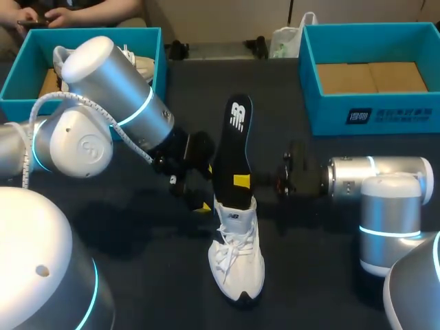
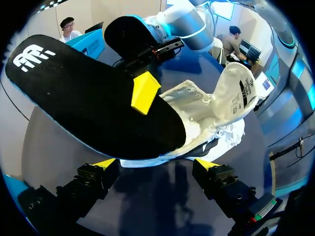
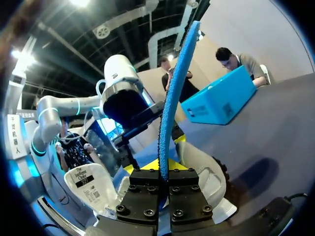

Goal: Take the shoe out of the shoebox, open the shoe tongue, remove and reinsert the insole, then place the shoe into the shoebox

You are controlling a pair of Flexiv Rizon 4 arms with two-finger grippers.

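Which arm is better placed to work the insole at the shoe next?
Probably right. The right gripper is shut on the insole, whose lower end sits in the shoe. The left gripper is open beside the shoe, holding nothing.

A dark grey, matte, flat tabletop (image 1: pixel 148 275) fills the head view and runs out past its near edge and both side edges. Soft, blurred shadows lie on the bare surface around its middle.
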